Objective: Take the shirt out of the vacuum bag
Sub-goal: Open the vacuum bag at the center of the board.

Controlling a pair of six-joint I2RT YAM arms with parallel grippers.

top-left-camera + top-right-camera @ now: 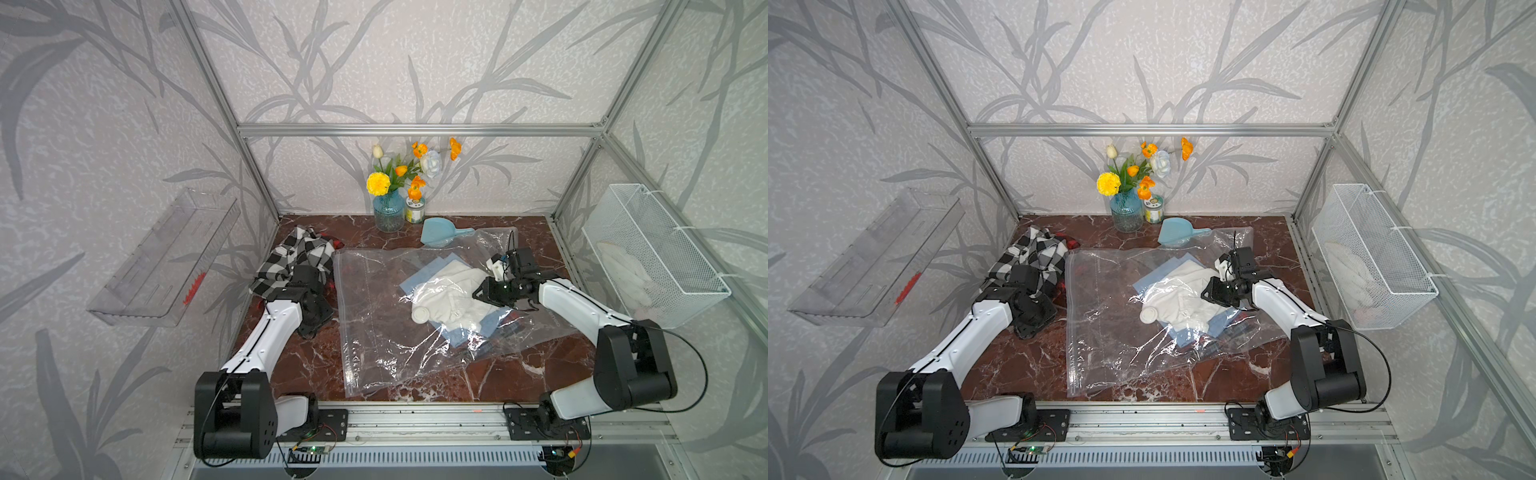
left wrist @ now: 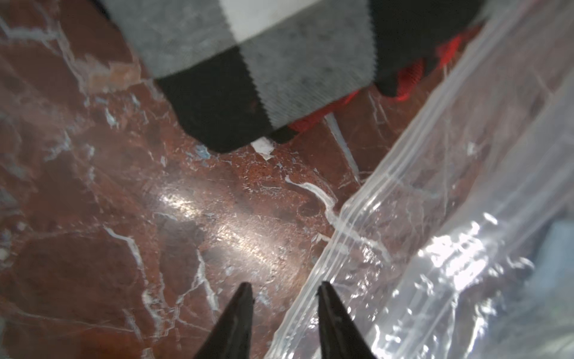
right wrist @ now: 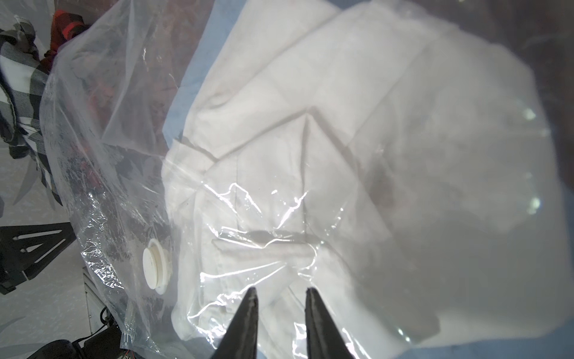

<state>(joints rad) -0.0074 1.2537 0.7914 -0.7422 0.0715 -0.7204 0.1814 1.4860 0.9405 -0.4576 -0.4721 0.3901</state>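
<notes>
The bag [image 1: 374, 332] lies flat and crinkled across the middle of the tabletop [image 1: 299, 365], with its zip edge toward the left arm. Inside it, on the right arm's side, the white shirt [image 1: 449, 286] sits bunched on a blue cloth [image 1: 419, 276], of which only the edges show. Glare on the plastic hides parts of both. The valve cap [image 1: 421, 313] stands on the bag's face just beside the shirt.

Outside the bag, at the far left of the tabletop, a plaid shirt [image 1: 291, 253] lies crumpled. In both top views the left arm covers its near part. A red cloth [image 2: 410, 77] peeks from beneath it, mostly hidden.

The left gripper [image 2: 284, 287] is lost under its own wrist in the top views. The left wrist view shows only its fingertips, a little apart with nothing between them. They are over bare tabletop just beside the zip edge, clear of the plaid shirt.

The right gripper [image 3: 281, 292] hovers at the bag over the white shirt. Its tips are also parted and empty as far as shows, but whether they touch the film cannot be told. That view blurs toward the shirt's far side.

A blue scoop [image 1: 436, 232] at the back sits partly behind the bag's raised corner. What lies in the wire basket [image 1: 673, 232] on the right wall is too faint to name.
</notes>
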